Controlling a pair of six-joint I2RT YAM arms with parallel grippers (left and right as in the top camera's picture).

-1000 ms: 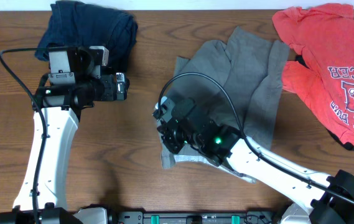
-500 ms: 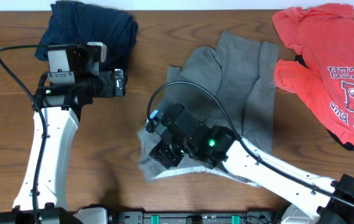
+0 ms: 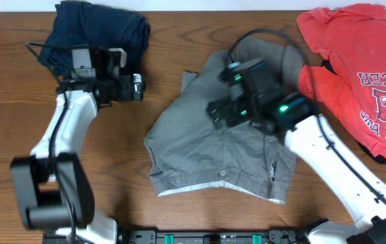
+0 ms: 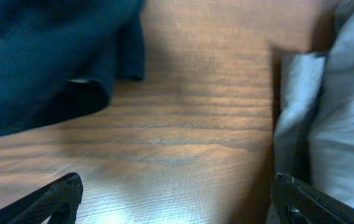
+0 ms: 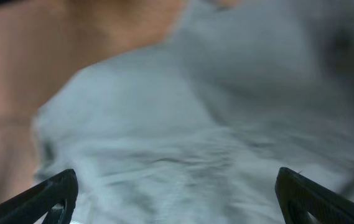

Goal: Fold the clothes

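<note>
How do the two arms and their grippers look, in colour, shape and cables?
The left arm and right arm have white links with black joints and wrist housings. A thin black cable loops above the right wrist, where a green light glows. The fingers are black and tapered.

A navy garment (image 3: pixel 98 27) lies bunched far left on the table (image 3: pixel 3 102); a red T-shirt (image 3: pixel 355 61) overlies something dark (image 3: pixel 382 160), perhaps cloth.
</note>
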